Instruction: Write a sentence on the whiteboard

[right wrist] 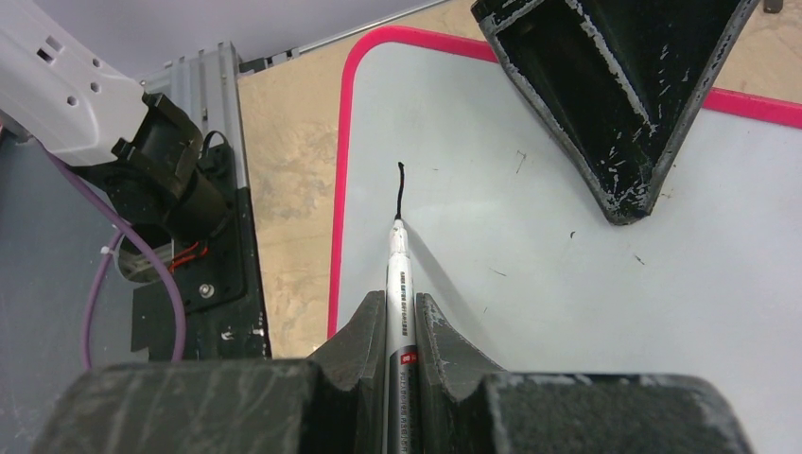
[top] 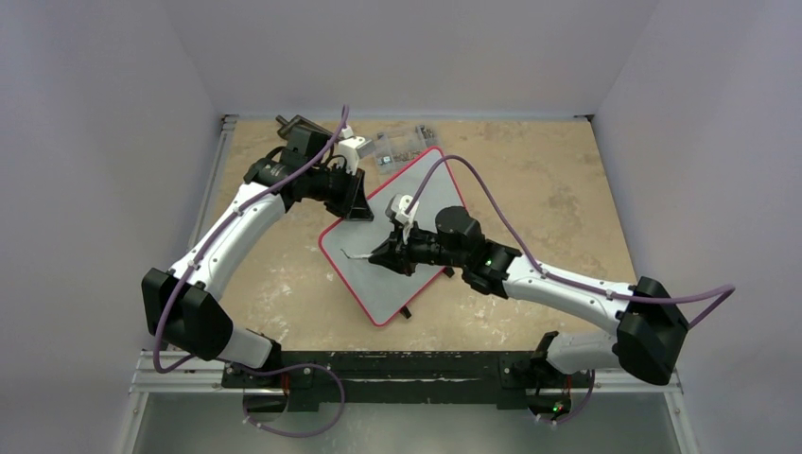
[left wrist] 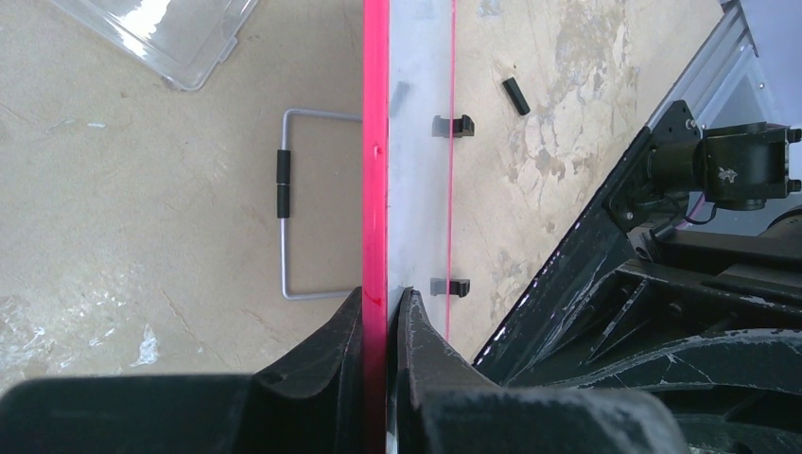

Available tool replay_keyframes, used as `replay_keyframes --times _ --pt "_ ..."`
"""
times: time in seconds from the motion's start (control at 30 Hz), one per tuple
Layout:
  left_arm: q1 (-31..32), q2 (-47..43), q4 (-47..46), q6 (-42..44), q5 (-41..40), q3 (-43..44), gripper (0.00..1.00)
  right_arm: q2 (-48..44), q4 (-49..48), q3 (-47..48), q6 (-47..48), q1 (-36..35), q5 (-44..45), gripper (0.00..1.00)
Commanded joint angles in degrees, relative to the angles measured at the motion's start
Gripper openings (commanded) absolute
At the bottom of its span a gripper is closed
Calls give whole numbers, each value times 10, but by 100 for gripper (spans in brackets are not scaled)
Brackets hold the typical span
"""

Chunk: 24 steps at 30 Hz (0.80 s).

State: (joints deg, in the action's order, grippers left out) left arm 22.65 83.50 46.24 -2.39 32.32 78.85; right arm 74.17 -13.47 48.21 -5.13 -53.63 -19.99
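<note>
The whiteboard (top: 378,284), white with a thin red rim, lies at an angle in the middle of the table. My left gripper (top: 362,210) is shut on the red rim (left wrist: 375,142) at the board's far-left edge, one finger on each side (left wrist: 381,295). My right gripper (top: 383,255) is over the board, shut on a silver marker (right wrist: 397,274). The marker's tip touches the white surface near the board's left rim. The only writing on the board is a short black stroke (right wrist: 401,189) just beyond the tip. The left gripper's black fingers (right wrist: 615,113) show at the board's far edge.
A clear plastic box (top: 402,144) of small parts sits just beyond the board's far corner. A wire stand (left wrist: 284,218) sticks out from under the board's edge. A small black piece (left wrist: 515,95) lies loose on the tan table. The left arm's base (right wrist: 170,180) is left of the board.
</note>
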Motion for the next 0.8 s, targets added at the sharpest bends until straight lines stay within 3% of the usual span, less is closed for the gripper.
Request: replay_keyframes --times 0.0,0.77 --pt "9 8 17 74 -143 -15 0 -12 1 -7 4 1 33 0" --pt "13 7 19 75 -146 -15 0 10 10 67 17 1 81 0"
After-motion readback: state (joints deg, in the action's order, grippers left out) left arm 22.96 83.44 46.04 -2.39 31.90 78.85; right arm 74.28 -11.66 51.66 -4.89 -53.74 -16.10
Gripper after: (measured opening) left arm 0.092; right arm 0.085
